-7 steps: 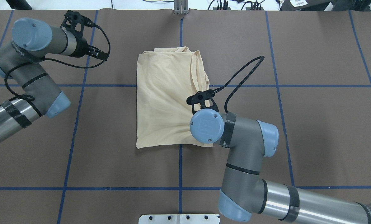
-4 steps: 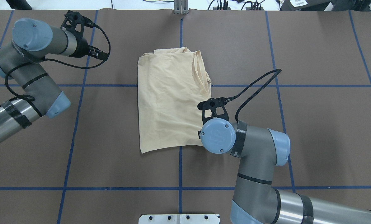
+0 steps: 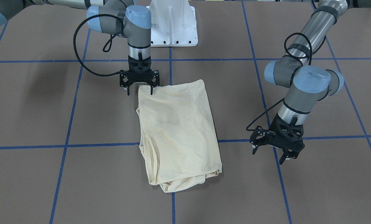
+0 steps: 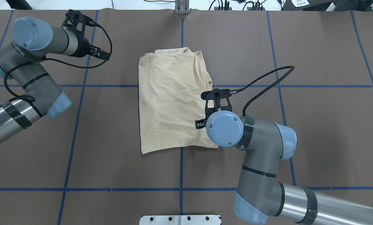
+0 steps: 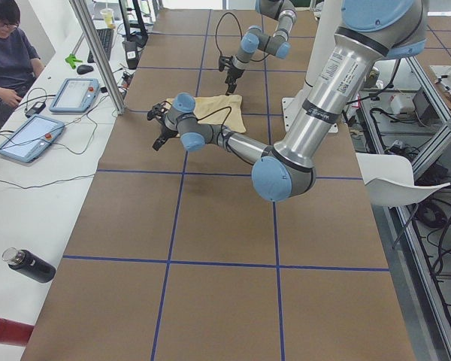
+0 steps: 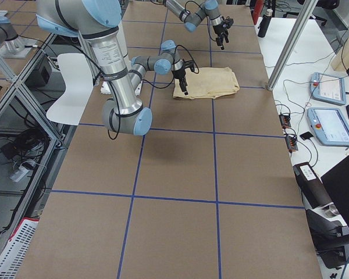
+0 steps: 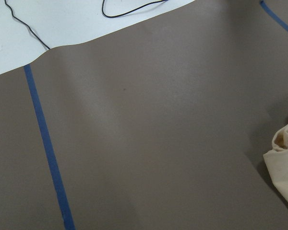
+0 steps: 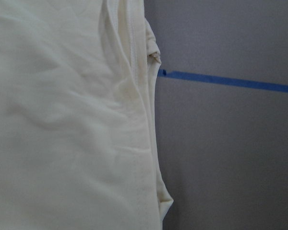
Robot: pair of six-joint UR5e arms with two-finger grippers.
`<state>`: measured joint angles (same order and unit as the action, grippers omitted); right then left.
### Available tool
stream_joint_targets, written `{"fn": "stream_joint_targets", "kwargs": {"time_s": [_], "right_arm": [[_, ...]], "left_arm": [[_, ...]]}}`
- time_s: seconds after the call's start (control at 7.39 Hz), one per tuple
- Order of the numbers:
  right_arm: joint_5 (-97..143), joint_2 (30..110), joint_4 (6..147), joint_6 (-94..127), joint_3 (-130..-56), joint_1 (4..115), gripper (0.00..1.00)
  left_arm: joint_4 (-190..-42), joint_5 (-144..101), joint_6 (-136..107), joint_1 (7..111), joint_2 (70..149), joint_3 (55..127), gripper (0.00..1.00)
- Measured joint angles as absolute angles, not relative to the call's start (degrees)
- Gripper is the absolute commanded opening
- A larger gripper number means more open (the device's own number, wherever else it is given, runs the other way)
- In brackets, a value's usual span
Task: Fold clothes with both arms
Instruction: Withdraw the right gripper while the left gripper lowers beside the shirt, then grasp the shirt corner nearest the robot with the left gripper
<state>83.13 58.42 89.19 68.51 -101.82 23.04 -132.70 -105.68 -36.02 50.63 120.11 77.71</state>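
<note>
Our right gripper (image 3: 140,92) hangs, fingers spread, astride a corner of the T-shirt (image 3: 179,130), having just let go of it. Our left gripper (image 3: 270,154) hangs released, well clear.

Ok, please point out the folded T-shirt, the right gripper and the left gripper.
folded cream T-shirt (image 4: 167,100): overhead exterior view, middle of its top layer.
right gripper (image 3: 140,92): front-facing view, midway between its fingertips.
left gripper (image 3: 268,156): front-facing view, midway between its fingertips.
</note>
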Motion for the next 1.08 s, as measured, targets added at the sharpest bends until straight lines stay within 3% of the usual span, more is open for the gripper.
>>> {"fn": "stream_joint_targets", "kwargs": {"time_s": [0.27, 0.68, 0.81, 1.08], "right_arm": [[87.64, 63.45, 78.91, 66.82, -103.15, 26.26, 1.0], [92.8, 74.87, 73.62, 64.16, -109.58, 30.08, 1.0], [93.34, 78.64, 73.16, 61.82, -111.84, 30.99, 1.0], [94.03, 81.99, 72.83, 59.55, -114.13, 32.08, 1.0]], "left_arm": [[-130.4, -108.18, -43.79, 48.73, 117.67, 84.92, 1.0], [-116.27, -103.8, -59.37, 36.87, 113.15, 102.69, 1.0], [-112.33, -99.01, -66.14, 31.06, 112.79, 105.73, 0.97], [-109.75, -94.36, -75.02, 23.84, 112.47, 107.02, 0.81]]}}
